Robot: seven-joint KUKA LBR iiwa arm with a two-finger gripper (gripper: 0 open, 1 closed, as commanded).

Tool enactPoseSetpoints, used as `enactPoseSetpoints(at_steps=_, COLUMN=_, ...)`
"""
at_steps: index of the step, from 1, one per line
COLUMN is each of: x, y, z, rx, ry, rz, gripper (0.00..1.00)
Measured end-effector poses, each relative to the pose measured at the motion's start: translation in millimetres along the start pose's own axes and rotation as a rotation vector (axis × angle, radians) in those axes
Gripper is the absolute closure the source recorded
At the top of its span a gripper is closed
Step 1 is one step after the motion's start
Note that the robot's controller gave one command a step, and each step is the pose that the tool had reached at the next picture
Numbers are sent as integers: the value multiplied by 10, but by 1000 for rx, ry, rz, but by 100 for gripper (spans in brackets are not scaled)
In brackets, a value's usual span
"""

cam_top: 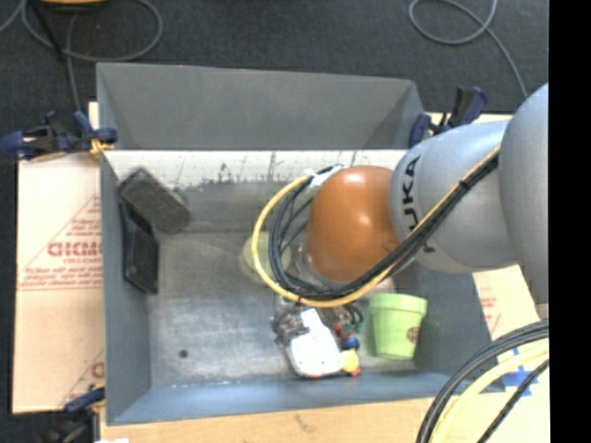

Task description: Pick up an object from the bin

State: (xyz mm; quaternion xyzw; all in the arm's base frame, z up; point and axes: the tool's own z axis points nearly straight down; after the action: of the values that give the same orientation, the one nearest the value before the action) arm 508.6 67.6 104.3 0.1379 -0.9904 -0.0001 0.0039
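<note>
White toy (pixel 319 351) with yellow trim lies by the bin's (pixel 199 340) near wall, just beside a green cup (pixel 397 326). The gripper (pixel 294 325) is over the middle of the bin; whether open or closed I cannot tell. Best to centre on the toy, clear of the cup, before lifting.

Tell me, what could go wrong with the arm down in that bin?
The gripper is over the middle of the bin, with the white toy between it and the near wall, so it may shove the toy against that wall rather than lift it. The green cup sits close beside, and the arm could bump it.
</note>
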Motion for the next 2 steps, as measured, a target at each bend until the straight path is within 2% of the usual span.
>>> enactPoseSetpoints(at_steps=1, x=185, y=-219, z=-83, rx=2, ry=-11, rz=-184, gripper=0)
enactPoseSetpoints(at_steps=2, x=254, y=-248, z=-17, rx=1, ry=-9, rz=-190, gripper=0)
